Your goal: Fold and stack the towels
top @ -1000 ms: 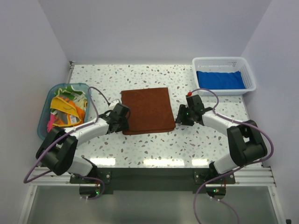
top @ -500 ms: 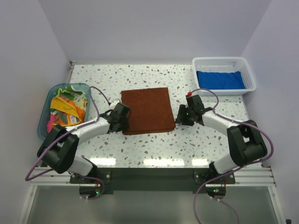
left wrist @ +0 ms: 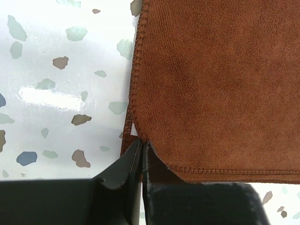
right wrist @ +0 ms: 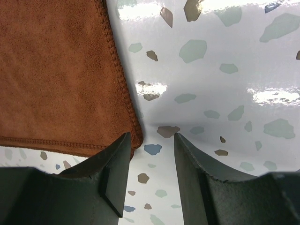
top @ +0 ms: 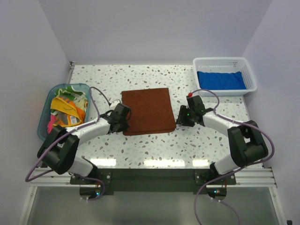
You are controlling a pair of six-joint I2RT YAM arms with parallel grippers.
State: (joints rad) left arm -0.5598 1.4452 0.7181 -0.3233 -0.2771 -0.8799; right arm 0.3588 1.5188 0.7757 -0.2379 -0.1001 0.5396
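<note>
On the speckled white terrazzo table (top: 154, 150), the left gripper (left wrist: 143, 149) had its fingers (left wrist: 124, 168) pressed together on the near-left corner of the flat rust-brown cloth towel (left wrist: 211, 84) lying mid-table, probably to lift that edge for a fold. The right gripper (right wrist: 151, 140) held its fingers apart, flanking the near-right corner without pinching it. A second earlier the left pair had also stood apart; the towel had not shifted.
</note>
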